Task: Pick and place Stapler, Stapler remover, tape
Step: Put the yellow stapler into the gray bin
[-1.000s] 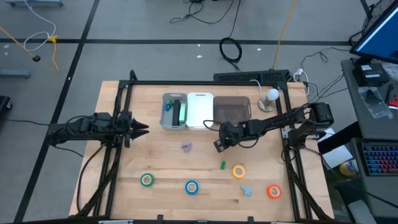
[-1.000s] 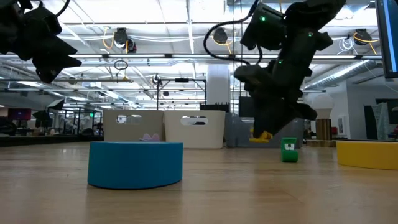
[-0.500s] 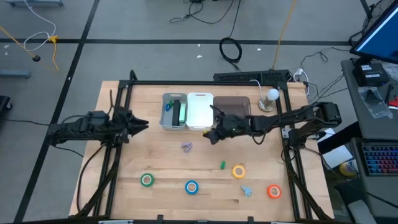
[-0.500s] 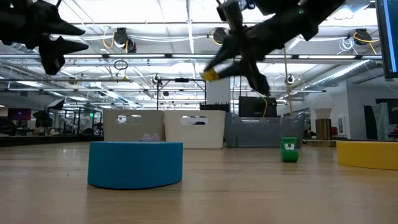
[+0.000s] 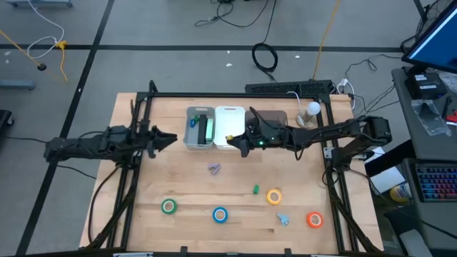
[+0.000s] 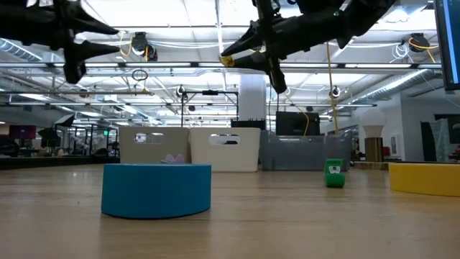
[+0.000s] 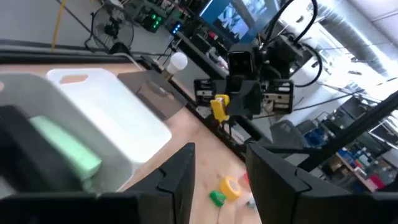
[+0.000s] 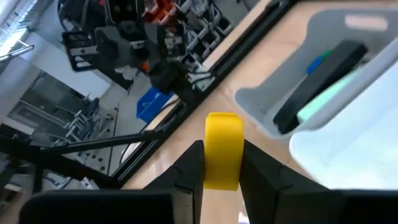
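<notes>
Hovering over the white bin (image 5: 229,127), the right claw (image 5: 233,140) stays clamped on a small yellow piece (image 8: 222,150) for handing over, left claw (image 5: 168,138) parted.

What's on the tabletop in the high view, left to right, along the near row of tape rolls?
green tape roll → blue tape roll → yellow tape roll → orange tape roll

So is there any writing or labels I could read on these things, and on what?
None can be read.
Green block: a pale label, too small to read.
Screen behind the table: blurred.
Bins: no writing shows.
</notes>
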You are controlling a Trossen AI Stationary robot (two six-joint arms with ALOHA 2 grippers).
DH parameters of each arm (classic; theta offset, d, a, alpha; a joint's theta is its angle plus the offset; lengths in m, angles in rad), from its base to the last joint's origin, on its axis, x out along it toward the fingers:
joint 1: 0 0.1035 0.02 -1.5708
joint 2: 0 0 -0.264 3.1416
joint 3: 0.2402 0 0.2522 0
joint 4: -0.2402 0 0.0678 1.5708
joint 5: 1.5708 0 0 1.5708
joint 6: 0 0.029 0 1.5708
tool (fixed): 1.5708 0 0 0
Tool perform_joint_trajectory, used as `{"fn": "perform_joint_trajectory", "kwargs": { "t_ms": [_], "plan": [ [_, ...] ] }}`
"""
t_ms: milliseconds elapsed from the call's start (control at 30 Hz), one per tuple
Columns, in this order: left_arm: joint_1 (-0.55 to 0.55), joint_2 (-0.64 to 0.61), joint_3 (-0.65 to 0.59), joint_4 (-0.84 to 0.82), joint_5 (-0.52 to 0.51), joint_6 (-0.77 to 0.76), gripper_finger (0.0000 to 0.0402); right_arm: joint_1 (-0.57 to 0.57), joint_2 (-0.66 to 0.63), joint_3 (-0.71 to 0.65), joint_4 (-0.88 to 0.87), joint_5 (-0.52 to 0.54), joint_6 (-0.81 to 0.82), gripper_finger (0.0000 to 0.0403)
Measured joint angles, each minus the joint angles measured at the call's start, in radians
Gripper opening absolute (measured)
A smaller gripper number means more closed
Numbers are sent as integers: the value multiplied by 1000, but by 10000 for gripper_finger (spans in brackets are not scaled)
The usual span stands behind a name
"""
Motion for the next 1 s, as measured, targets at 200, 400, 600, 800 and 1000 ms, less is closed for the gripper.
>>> {"fn": "perform_joint_trajectory", "kwargs": {
  "t_ms": [200,400,600,800,1000],
  "plan": [
    [0,285,0,357,-3,-4,140,-13,0,0,20,-35,-47,68],
    [0,543,2,688,24,-9,140,-19,0,0,22,-58,-88,69],
    [0,727,62,760,30,-75,140,-19,0,0,37,-110,-113,69],
    [0,875,183,759,80,-61,141,-21,0,0,58,-138,-136,70],
    [11,991,295,756,137,-6,141,-25,0,0,67,-192,-155,70]
  ]
}}
